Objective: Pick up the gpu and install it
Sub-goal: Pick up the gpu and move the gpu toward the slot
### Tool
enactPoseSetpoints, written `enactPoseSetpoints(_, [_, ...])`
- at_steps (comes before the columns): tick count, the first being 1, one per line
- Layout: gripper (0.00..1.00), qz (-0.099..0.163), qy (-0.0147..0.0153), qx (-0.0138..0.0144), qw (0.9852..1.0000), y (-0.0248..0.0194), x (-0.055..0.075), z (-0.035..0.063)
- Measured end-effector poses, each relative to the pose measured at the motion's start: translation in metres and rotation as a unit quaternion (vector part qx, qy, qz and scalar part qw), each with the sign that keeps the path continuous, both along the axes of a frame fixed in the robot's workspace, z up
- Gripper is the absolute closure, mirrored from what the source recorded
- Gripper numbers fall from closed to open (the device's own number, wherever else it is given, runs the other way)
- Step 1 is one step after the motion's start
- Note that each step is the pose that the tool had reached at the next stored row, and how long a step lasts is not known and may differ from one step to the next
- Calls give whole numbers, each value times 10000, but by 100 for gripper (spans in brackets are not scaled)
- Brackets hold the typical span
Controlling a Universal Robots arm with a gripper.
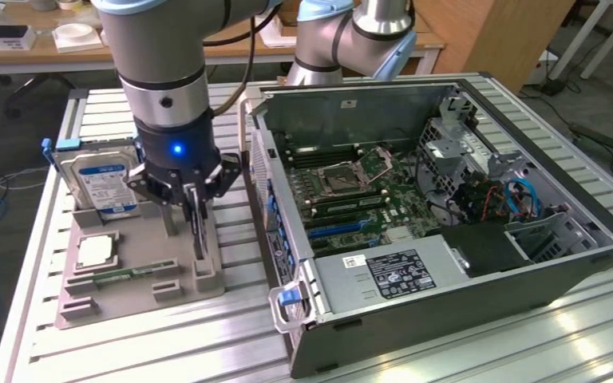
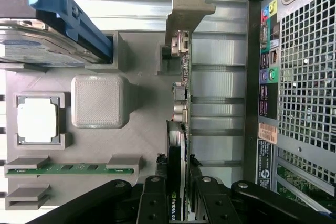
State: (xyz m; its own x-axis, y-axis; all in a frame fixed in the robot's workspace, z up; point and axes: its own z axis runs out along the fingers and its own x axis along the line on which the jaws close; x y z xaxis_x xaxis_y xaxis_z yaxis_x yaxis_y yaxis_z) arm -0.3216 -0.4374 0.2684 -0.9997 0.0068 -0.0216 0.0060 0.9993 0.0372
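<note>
I see the arm (image 1: 163, 72) standing near vertical, with the wrist (image 1: 175, 148) pointing straight down and its status light glowing blue. The gripper (image 1: 194, 227) (image 2: 178, 182) hangs tips-down. Its two fingers (image 2: 153, 203) are drawn in partway, clamping the gpu (image 2: 181, 103) — one finger per face.

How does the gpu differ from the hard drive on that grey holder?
The gpu is black and very slim; the hard drive is silver with a blue-white label and much thicker. The gripper is at the gpu, while the hard drive stands apart from it. The hard drive stands on edge in a slot of the grey holder.
</note>
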Motion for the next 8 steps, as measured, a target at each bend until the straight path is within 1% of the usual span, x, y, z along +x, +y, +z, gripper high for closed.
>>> enactPoseSetpoints(7, [74,0,0,3,10000,0,0,4])
enactPoseSetpoints(8, [74,1,0,-9,10000,0,0,4])
